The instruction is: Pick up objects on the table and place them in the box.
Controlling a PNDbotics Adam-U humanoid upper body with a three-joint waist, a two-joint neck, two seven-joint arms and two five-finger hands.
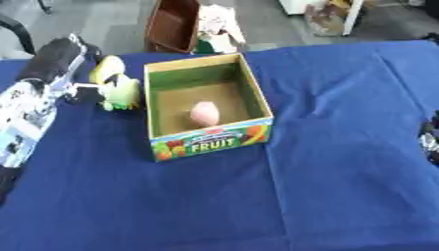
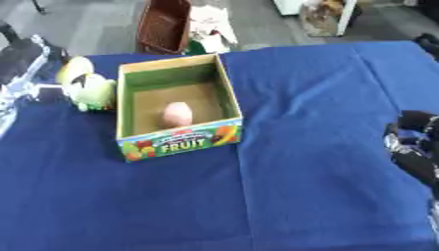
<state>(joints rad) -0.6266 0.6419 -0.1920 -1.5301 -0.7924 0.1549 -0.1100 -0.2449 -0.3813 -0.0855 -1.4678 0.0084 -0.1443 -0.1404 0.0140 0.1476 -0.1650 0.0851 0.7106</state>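
Box [image 1: 208, 142] marked FRUIT sat open on blue-clothed tabletop [image 1: 343, 171], pink rounded object [image 1: 204, 113] lying inside | left robot hand [image 1: 90, 90] beside box's left wall, fingers curled round a yellow-green object [image 1: 120, 88] | right robot hand [image 2: 411, 142] at right edge, finger state could not be told
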